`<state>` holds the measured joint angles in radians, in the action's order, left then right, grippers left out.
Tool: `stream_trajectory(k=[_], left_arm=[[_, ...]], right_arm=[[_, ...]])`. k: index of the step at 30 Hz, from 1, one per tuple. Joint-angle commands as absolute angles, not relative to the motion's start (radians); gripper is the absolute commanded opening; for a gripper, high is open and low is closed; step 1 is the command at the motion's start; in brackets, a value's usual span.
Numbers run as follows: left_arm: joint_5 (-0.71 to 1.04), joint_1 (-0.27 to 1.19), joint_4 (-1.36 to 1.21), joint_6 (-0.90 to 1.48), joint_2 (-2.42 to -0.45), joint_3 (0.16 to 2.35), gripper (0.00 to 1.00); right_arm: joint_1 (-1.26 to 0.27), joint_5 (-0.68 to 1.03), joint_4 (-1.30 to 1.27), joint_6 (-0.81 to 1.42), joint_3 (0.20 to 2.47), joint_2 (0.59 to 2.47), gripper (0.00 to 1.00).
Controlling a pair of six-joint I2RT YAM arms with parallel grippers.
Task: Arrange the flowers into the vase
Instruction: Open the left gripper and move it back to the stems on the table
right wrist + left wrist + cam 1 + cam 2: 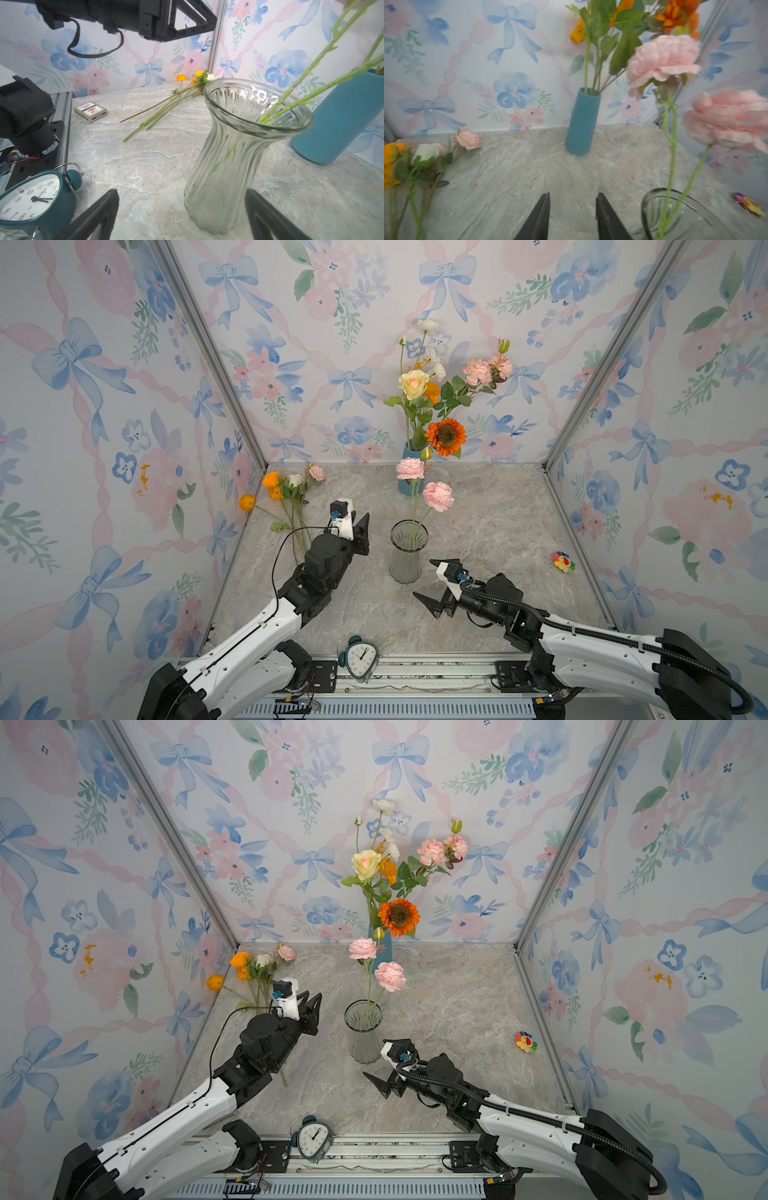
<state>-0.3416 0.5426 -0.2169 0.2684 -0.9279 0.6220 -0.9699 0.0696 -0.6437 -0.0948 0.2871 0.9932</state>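
Observation:
A ribbed clear glass vase (408,551) (363,1031) stands mid-table with two pink flowers (438,495) (390,975) in it, their green stems (295,101) leaning over its rim. More loose flowers (286,489) (253,969) (425,153), orange, white and pink, lie flat at the back left. My left gripper (365,522) (573,195) hovers left of the vase, open and empty. Beside the vase's upper part, my right gripper (424,578) (180,193) stands wide open, holding nothing.
A blue vase (405,487) (582,122) with a bouquet including an orange sunflower (445,436) stands at the back wall. A teal alarm clock (359,657) sits at the front edge, a small plush toy (564,561) far right, a card box (90,110) front left.

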Motion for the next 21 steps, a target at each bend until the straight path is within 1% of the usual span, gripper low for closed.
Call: stream_trajectory(k=[1, 3, 6, 8, 13, 16, 18, 21], left_arm=[[-0.398, 0.418, 0.101, 0.366, -0.968, 0.671, 0.41], [-0.351, 0.313, 0.157, 0.385, -1.018, 0.675, 0.41], [-0.21, 0.174, 0.167, 0.422, -1.088, 0.668, 0.39], [-0.156, 0.108, 0.166, 0.447, -1.134, 0.675, 0.36], [-0.165, 0.028, 0.167, 0.396, -1.279, 0.768, 0.36], [-0.091, -0.05, 0.167, 0.388, -1.379, 0.819, 0.36], [-0.024, -0.093, 0.166, 0.408, -1.45, 0.856, 0.33], [-0.037, -0.089, 0.157, 0.421, -1.524, 0.907, 0.31]], right_arm=[[-0.981, 0.119, -0.634, -0.103, 0.318, 1.023, 0.97], [-0.989, 0.131, -0.632, -0.106, 0.327, 1.035, 0.97], [-1.002, 0.142, -0.634, -0.113, 0.328, 1.038, 0.97], [-1.01, 0.154, -0.642, -0.119, 0.328, 1.041, 0.97], [-1.028, 0.211, -0.629, -0.13, 0.348, 1.07, 0.97], [-1.029, 0.229, -0.622, -0.13, 0.36, 1.086, 0.97], [-1.029, 0.226, -0.624, -0.13, 0.36, 1.086, 0.97], [-1.028, 0.219, -0.618, -0.135, 0.36, 1.087, 0.97]])
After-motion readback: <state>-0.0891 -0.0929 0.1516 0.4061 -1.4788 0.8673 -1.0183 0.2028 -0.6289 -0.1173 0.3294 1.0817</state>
